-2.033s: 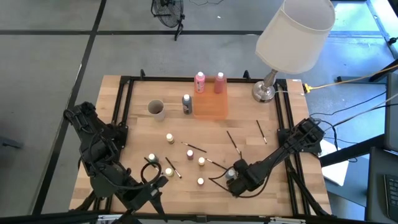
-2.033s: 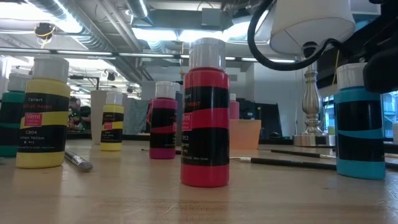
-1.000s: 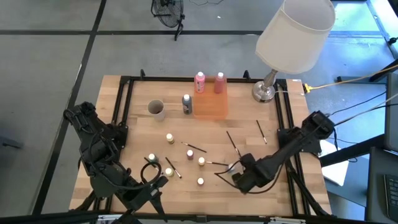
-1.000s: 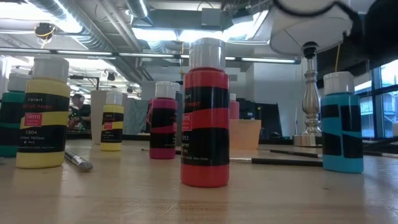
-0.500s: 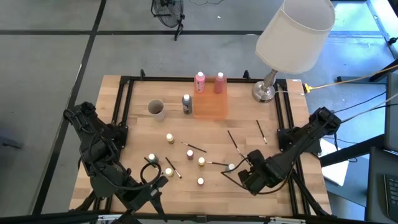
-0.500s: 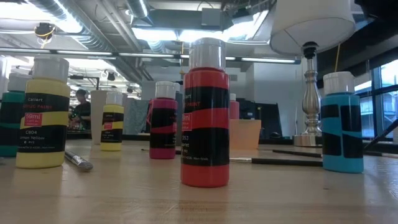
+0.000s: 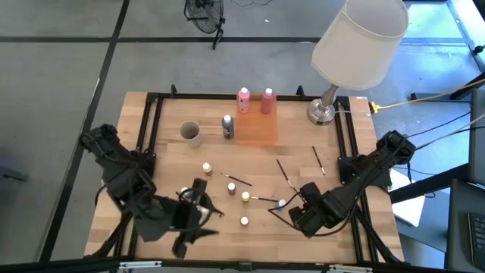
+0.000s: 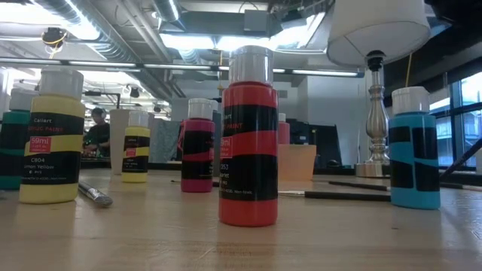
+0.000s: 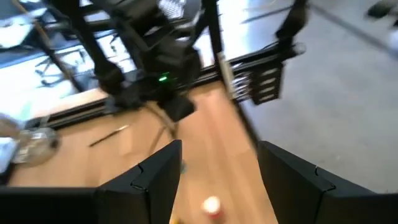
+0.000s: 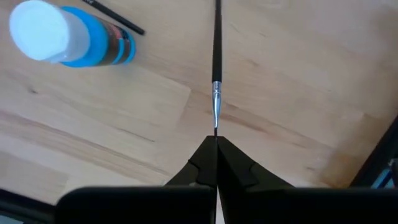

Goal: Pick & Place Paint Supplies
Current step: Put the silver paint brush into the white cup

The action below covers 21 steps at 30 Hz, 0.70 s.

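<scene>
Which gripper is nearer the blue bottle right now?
Right. The right gripper sits shut just beside the blue bottle; the left gripper is across the table, among the yellow bottles.

Grey concrete floor [image 7: 61, 68] around the wooden table [image 7: 167, 155]; ceiling strip lights [image 8: 188, 39] and ducts

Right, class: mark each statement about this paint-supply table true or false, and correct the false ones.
1. The right gripper is shut on a brush. True.
2. The blue bottle lies on its side. False: it stands upright with its white cap on.
3. The left gripper is open and holds nothing. True.
4. The lamp stands at the table's near left corner. False: it is at the far right corner.
5. The red bottle has a white cap. True.
</scene>
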Motion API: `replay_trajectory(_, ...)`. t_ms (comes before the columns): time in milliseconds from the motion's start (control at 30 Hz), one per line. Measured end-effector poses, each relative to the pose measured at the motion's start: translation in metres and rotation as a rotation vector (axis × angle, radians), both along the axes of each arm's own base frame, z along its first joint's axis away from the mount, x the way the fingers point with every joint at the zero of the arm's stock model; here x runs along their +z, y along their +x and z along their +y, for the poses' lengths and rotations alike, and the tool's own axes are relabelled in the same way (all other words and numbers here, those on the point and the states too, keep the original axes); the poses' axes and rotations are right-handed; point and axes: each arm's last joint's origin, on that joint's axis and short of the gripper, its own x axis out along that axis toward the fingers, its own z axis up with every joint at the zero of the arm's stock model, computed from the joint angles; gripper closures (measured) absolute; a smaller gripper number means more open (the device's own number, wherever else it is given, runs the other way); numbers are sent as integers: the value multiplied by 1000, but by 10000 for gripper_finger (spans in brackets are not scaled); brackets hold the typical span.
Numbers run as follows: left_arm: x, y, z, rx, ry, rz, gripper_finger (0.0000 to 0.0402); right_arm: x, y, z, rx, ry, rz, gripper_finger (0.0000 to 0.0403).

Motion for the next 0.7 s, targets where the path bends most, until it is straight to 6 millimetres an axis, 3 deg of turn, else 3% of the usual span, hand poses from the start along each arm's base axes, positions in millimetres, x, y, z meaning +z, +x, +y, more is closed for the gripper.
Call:
replay_trajectory(300,-17,21,34,32,52,151,194,3,2,1,3,6,-20,403)
replay_trajectory(567,-76,56,64,-65,45,330,194,15,5,2,19,-16,-59,403)
replay_trajectory(700,-97,71,77,-81,35,294,194,15,6,1,16,-18,-57,403)
